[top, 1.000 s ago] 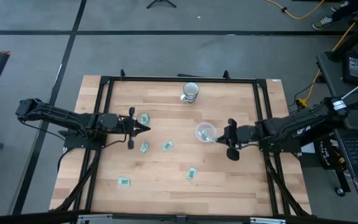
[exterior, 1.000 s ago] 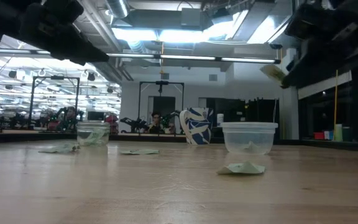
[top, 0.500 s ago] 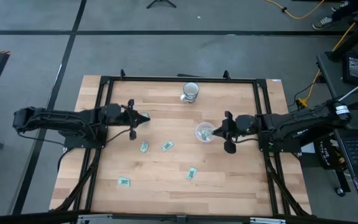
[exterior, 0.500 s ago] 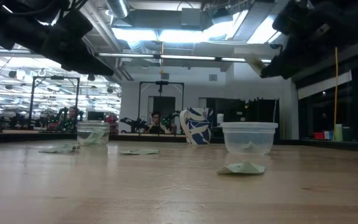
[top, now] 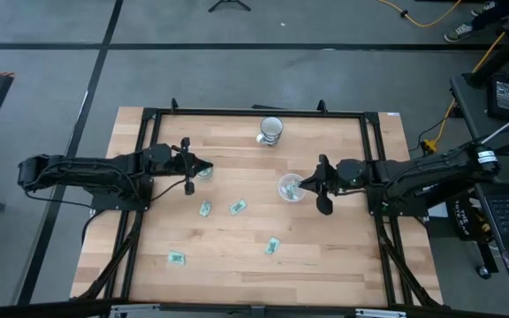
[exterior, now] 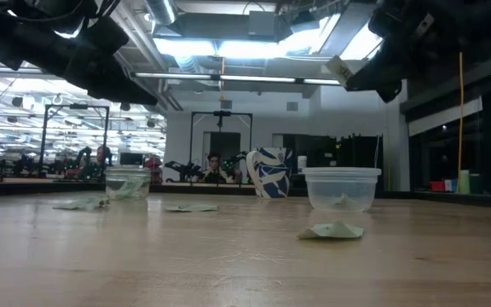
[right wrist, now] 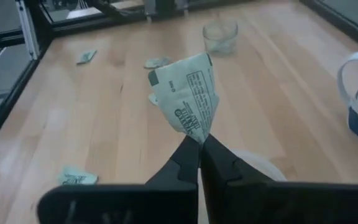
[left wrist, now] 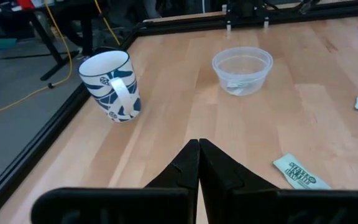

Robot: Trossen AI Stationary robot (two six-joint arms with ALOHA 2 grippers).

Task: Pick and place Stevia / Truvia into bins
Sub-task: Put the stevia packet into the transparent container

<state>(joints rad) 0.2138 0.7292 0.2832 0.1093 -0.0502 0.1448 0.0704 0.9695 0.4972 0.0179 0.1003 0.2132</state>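
I'm seeing a pale wood-grain surface (top: 237,238) with a soft sheen, a black metal frame (top: 254,112), clear glossy plastic cups (left wrist: 242,70), a glazed ceramic mug (left wrist: 111,86), and a creased printed paper packet (right wrist: 187,98) in matt dark jaws.

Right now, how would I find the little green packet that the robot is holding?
Look at the wooden table and find the wider clear cup near its middle. Just above that cup's right side is the right gripper, jaws pinched shut on one sweetener packet. It is the only packet up in the air; the others lie flat on the wood or sit in the clear cups.
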